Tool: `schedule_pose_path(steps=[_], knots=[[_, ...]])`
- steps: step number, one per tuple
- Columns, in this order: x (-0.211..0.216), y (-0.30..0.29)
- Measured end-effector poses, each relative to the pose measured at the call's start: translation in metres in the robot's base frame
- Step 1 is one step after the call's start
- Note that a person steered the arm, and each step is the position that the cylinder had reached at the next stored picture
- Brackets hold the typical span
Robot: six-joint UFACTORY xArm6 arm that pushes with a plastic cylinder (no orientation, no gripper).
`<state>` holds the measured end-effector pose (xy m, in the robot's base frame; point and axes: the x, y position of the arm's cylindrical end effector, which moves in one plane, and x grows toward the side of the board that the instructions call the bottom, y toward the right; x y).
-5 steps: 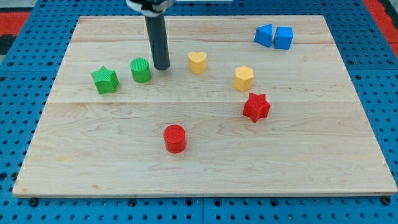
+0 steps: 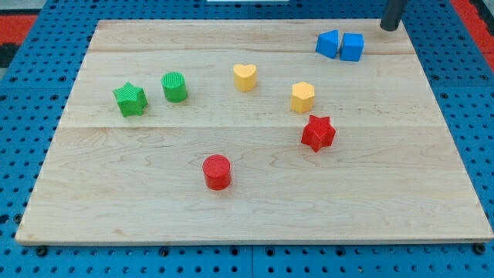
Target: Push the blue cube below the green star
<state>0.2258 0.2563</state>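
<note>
The blue cube (image 2: pixel 353 47) sits near the board's top right, touching another blue block (image 2: pixel 328 44) on its left. The green star (image 2: pixel 130 100) lies at the view's left, with a green cylinder (image 2: pixel 175 86) just to its right. My tip (image 2: pixel 390 28) is at the top right edge of the board, up and to the right of the blue cube, not touching it. Only the rod's lower end shows.
A yellow heart (image 2: pixel 245 77) and a yellow hexagonal block (image 2: pixel 302 97) lie in the middle. A red star (image 2: pixel 317 133) sits below the yellow hexagon. A red cylinder (image 2: pixel 217 171) lies lower centre. The wooden board (image 2: pixel 116 201) rests on a blue pegboard.
My tip has moved from beside the green cylinder far across to the board's top right, near the blue cube. No block has moved.
</note>
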Motion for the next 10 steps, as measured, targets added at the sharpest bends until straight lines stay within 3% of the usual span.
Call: schedule_pose_path(steps=[2,4,6,8,10], knots=[[0.042,-0.069],[0.050,-0.211],[-0.020,-0.228],[0.082,-0.324],[0.099,-0.331]])
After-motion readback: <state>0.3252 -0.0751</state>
